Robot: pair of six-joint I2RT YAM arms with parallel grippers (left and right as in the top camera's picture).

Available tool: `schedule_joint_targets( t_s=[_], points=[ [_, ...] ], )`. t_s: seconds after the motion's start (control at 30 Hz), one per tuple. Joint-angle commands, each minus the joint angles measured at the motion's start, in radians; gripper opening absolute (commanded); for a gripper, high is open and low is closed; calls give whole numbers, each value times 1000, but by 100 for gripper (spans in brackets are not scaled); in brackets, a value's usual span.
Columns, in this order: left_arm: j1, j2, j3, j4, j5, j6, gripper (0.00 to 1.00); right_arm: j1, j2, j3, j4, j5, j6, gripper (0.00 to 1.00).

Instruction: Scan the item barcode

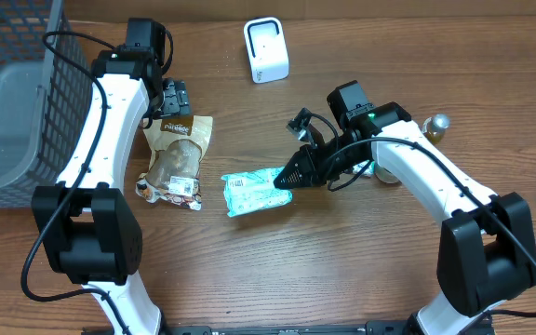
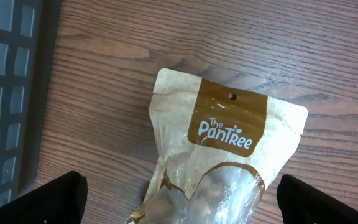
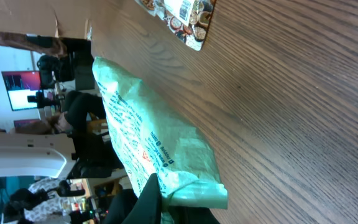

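A pale green printed packet [image 1: 254, 192] is held up above the table's middle, and my right gripper [image 1: 291, 177] is shut on its right end. In the right wrist view the packet [image 3: 148, 130] stretches away from my gripper [image 3: 173, 208], its crimped end pinched by a black finger [image 3: 145, 202]. A barcode shows on it. A white scanner [image 1: 266, 49] stands at the back centre. My left gripper [image 1: 173, 98] is open above the top of a brown "The PanTree" pouch [image 1: 177, 154]. In the left wrist view the pouch [image 2: 229, 143] lies between the wide-apart fingers [image 2: 48, 202], untouched.
A dark wire basket [image 1: 12, 93] holding a grey bin fills the far left. A small bottle [image 1: 435, 126] stands behind the right arm. The pouch's lower printed edge [image 3: 182, 15] shows at the top of the right wrist view.
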Motion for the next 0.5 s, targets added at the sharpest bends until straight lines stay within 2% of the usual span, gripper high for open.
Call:
schedule_joint_targets(
  t_s=[0.0, 0.47],
  points=[
    [-7, -4, 12, 2, -13, 0, 99, -4, -46, 2, 3, -42, -50, 4],
    [-7, -4, 12, 2, -13, 0, 100, -4, -46, 2, 10, -42, -49, 4]
  ],
)
